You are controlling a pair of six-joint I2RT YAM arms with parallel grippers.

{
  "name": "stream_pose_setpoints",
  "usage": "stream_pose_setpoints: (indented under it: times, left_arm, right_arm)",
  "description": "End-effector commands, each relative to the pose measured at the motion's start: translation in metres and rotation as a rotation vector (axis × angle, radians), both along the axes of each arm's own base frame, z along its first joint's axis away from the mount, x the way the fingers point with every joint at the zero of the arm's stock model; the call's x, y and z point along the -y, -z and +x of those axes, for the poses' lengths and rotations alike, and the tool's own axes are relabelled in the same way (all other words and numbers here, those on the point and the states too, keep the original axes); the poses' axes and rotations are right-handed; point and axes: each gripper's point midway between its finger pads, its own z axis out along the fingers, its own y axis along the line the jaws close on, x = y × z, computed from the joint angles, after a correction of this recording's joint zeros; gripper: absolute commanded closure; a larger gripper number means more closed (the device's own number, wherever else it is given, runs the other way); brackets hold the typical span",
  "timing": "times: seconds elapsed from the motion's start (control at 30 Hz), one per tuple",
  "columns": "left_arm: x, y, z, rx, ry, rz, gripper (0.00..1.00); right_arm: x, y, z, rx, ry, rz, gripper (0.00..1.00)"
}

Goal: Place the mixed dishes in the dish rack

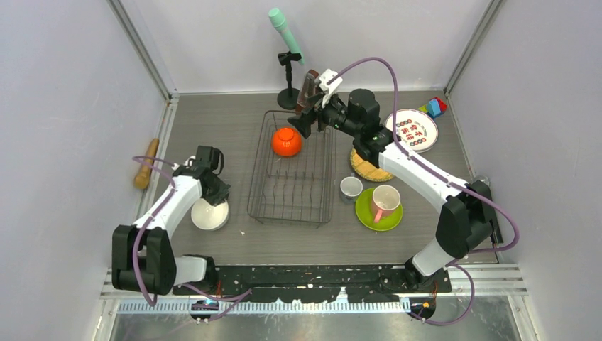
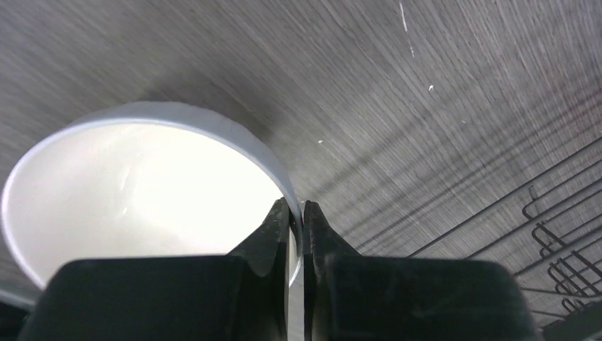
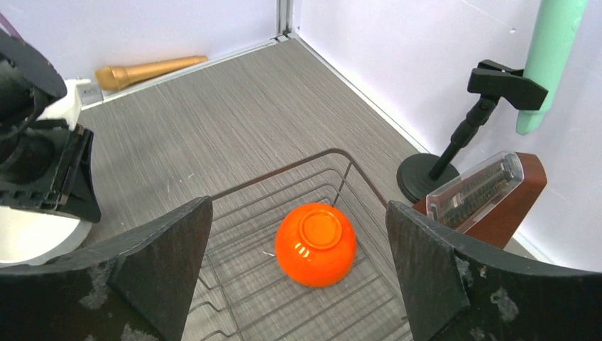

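The orange bowl [image 1: 287,141] lies upside down in the far part of the dark wire dish rack [image 1: 264,206]; it also shows in the right wrist view [image 3: 315,244]. My right gripper [image 1: 301,122] is open and empty, just above and behind that bowl. My left gripper [image 1: 213,190] is shut on the rim of the white bowl [image 1: 209,215], left of the rack; the pads [image 2: 282,226] pinch the wall of the white bowl [image 2: 135,192]. The pink mug [image 1: 384,202] stands on the lime-green plate [image 1: 365,214], beside the small white cup [image 1: 350,187], the tan woven plate [image 1: 368,171] and a white marked plate [image 1: 415,130].
A brown metronome [image 1: 308,88] and a microphone stand with a green mic [image 1: 287,34] stand behind the rack. Toy blocks [image 1: 434,106] lie at the far right. A wooden microphone [image 1: 146,163] lies by the left wall. The enclosure walls are close on three sides.
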Motion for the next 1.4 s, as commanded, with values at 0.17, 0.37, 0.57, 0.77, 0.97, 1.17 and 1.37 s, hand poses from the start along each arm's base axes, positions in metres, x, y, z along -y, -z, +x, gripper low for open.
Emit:
stream_pose_setpoints:
  times: [0.17, 0.37, 0.57, 0.77, 0.97, 1.17, 1.37]
  left_arm:
    - [-0.009, -0.114, 0.013, 0.36, 0.064, 0.048, 1.0]
    - [0.025, -0.213, 0.019, 0.616, 0.212, -0.098, 1.0]
    - [0.079, -0.28, 0.03, 0.838, 0.373, -0.38, 1.0]
    - [0.108, -0.302, 0.041, 0.932, 0.403, -0.613, 1.0]
    - [0.117, -0.32, 0.05, 1.012, 0.39, -0.738, 1.0]
    - [0.121, -0.329, 0.054, 1.032, 0.395, -0.789, 1.0]
    - [0.125, -0.331, 0.056, 1.024, 0.406, -0.812, 1.0]
  right_arm:
    - [0.002, -0.059, -0.012, -0.142, 0.044, 0.271, 0.03]
    - [-0.02, -0.061, -0.03, -0.284, -0.057, 0.382, 0.0]
    - [-0.043, -0.057, -0.065, -0.267, -0.183, 0.382, 0.0]
    - [-0.056, -0.056, -0.079, -0.318, -0.188, 0.412, 0.0]
    - [-0.068, -0.047, -0.099, -0.339, -0.243, 0.361, 0.0]
    - [-0.078, -0.02, -0.096, -0.367, -0.226, 0.319, 0.0]
    - [-0.093, -0.007, -0.098, -0.368, -0.23, 0.292, 0.0]
